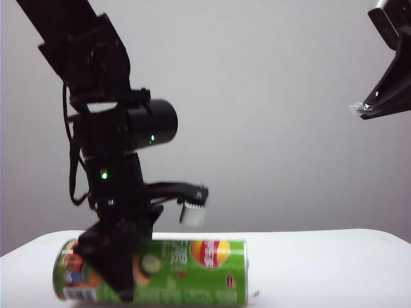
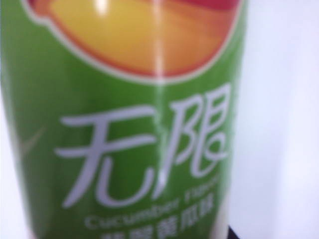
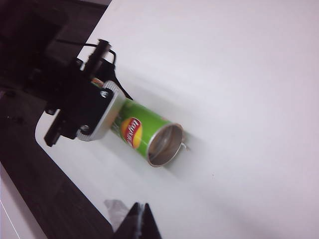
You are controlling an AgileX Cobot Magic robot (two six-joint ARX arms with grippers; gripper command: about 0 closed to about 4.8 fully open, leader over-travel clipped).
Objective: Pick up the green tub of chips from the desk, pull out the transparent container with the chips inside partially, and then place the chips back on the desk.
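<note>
Exterior view shows the green tub of chips [image 1: 160,273] lying on its side at the near left of the counter [image 1: 321,263]. The left gripper [image 1: 115,266] straddles its left half, jaws around the can; whether they touch it I cannot tell. The right gripper [image 3: 138,219] hangs high at the right, closed and empty. To grasp well, I judge the left jaws should be closed on the can while lifting, keeping the open silver rim [image 3: 164,145] level and reachable.
</note>
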